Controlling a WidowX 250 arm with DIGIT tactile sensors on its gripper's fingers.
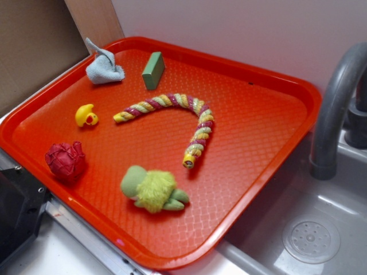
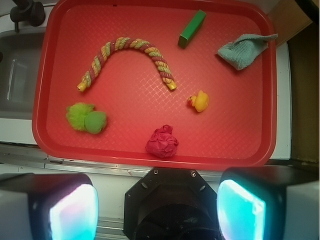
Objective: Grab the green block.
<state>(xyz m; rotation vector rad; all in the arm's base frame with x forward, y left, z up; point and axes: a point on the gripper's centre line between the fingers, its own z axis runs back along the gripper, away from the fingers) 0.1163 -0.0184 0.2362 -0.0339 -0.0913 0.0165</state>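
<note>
The green block (image 1: pixel 153 70) stands on its long edge near the far rim of the red tray (image 1: pixel 269 120), right of a grey cloth. In the wrist view the green block (image 2: pixel 192 28) lies at the tray's top, far from me. My gripper (image 2: pixel 157 210) is open and empty, high above the near edge of the tray (image 2: pixel 150 160); its two fingertips (image 2: pixel 72 212) glow cyan at the bottom corners. The gripper does not show in the exterior view.
On the tray lie a grey cloth (image 1: pixel 103 67), a yellow duck (image 1: pixel 86 116), a striped rope (image 1: pixel 172 117), a crumpled red ball (image 1: pixel 66 160) and a fuzzy yellow-green plush (image 1: pixel 152 189). A grey faucet (image 1: pixel 338 103) and sink (image 1: pixel 312 238) stand at the right.
</note>
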